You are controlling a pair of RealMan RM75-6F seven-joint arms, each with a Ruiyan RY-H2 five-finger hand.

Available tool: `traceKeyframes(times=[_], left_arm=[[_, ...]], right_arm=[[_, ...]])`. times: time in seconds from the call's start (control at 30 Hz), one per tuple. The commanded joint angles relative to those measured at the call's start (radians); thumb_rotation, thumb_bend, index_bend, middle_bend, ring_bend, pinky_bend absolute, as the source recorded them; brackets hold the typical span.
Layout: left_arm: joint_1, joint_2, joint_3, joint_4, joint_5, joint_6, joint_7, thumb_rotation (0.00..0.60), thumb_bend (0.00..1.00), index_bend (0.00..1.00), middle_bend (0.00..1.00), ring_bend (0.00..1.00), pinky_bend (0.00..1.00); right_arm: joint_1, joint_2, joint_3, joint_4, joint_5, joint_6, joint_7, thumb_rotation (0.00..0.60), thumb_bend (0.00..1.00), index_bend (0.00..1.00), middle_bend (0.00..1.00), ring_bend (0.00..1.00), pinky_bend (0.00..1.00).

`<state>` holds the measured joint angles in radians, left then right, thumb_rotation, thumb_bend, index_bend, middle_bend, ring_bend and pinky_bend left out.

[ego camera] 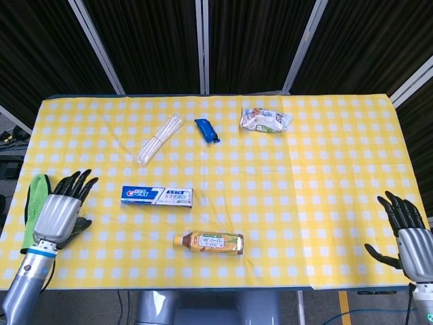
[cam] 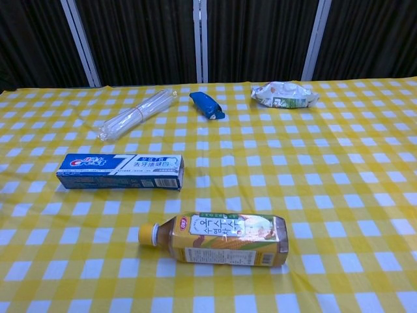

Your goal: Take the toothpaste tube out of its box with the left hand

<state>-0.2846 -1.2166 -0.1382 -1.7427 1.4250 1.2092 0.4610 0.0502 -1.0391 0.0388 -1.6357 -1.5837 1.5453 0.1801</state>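
Observation:
The blue and white toothpaste box (ego camera: 156,196) (cam: 120,171) lies flat on the yellow checked table (ego camera: 318,203), left of centre, long side across. No tube shows outside it. My left hand (ego camera: 62,210) hovers at the table's left edge, well left of the box, fingers spread and holding nothing. Over the table's near right corner my right hand (ego camera: 406,230) is spread too, with nothing in it. Neither hand appears in the chest view.
A drink bottle (ego camera: 208,242) (cam: 215,239) lies on its side just in front of the box. Further back are a clear bundle of straws (ego camera: 159,139) (cam: 136,115), a small blue packet (ego camera: 207,131) (cam: 206,105) and a white snack bag (ego camera: 265,120) (cam: 284,94). A flat green item lies by my left hand.

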Motion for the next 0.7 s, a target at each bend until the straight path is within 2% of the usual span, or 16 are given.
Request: traceKeyframes(times=[0.03,0.27,0.37,0.43,0.7], left_arm=[[-0.095,-0.017,-0.038,-0.008,-0.104,-0.120,0.085,0.600,0.04,0.17,0.02,0.09,0.16],[-0.191,-0.086,-0.061,0.043,-0.220,-0.214,0.182,0.600,0.05,0.16,0.02,0.10,0.17],[-0.231,-0.117,-0.065,0.067,-0.291,-0.251,0.229,0.600,0.12,0.16,0.03,0.10,0.17],[-0.259,-0.135,-0.067,0.082,-0.345,-0.276,0.262,0.600,0.14,0.16,0.03,0.10,0.17],[-0.332,-0.216,-0.053,0.130,-0.488,-0.295,0.364,0.600,0.14,0.17,0.04,0.11,0.17]], right_arm=[[0.001,0.004,0.002,0.001,0.005,-0.003,0.011,0.600,0.08,0.00,0.00,0.00,0.00],[0.005,0.010,0.006,0.004,0.017,-0.015,0.033,0.600,0.08,0.00,0.00,0.00,0.00],[0.006,0.012,0.008,0.005,0.022,-0.019,0.043,0.600,0.08,0.00,0.00,0.00,0.00],[0.007,0.014,0.010,0.006,0.025,-0.021,0.050,0.600,0.08,0.00,0.00,0.00,0.00],[0.011,0.020,0.012,0.010,0.034,-0.033,0.073,0.600,0.08,0.00,0.00,0.00,0.00]])
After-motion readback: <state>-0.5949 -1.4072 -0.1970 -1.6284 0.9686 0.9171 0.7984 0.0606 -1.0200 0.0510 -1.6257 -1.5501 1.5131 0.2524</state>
